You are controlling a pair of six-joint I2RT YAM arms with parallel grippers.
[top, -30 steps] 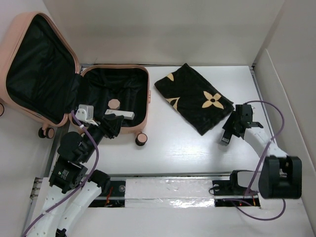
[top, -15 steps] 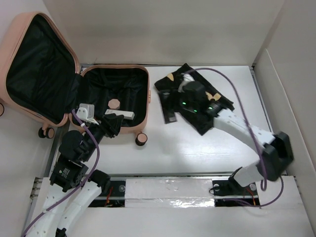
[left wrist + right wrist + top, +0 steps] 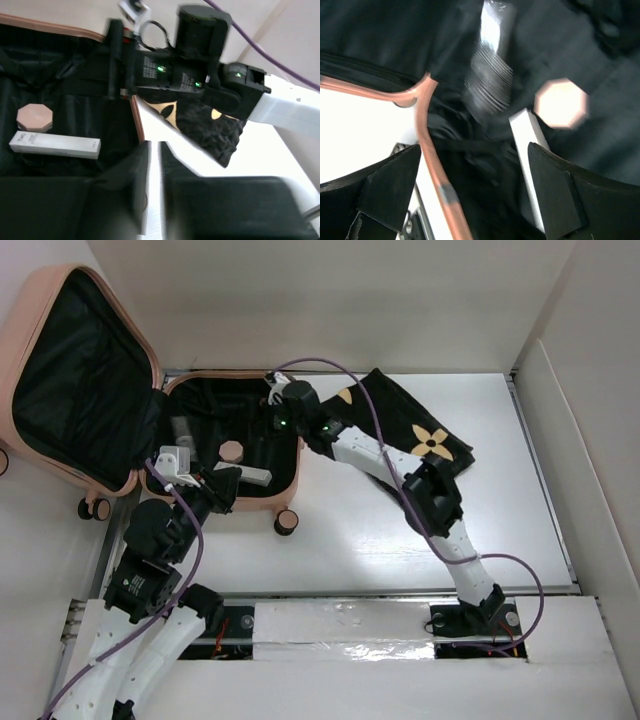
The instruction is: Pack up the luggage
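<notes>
We see the right fingers (image 3: pixel 390 190) spread wide apart, holding nothing. They hang over the open base of the suitcase (image 3: pixel 262 505), just inside its right rim. Between them, against the black lining, appear a blurred silver ribbed cylinder (image 3: pixel 490 80), a pink eight-sided disc (image 3: pixel 561 102) and one end of a long white box (image 3: pixel 525 145). We cannot tell whether the cylinder rests on the lining.

The right arm (image 3: pixel 365 450) stretches leftward from its base. It crosses above a black cloth with gold flowers (image 3: pixel 430 445), which lies on the white surface (image 3: pixel 350 540) just right of the suitcase.

The left fingers (image 3: pixel 132 185) are drawn together to a thin slit, with nothing between them. We find them at the near wall of the suitcase base, close to the white box. From the left wrist we see the disc and the box lying side by side on the lining, the disc farther away and the box nearer.

The suitcase sits at the far left of the surface. Its base lies lining-up, and its lid is swung open to the left, past the surface's edge. A wheel (image 3: pixel 287 523) shows at the near right corner.
</notes>
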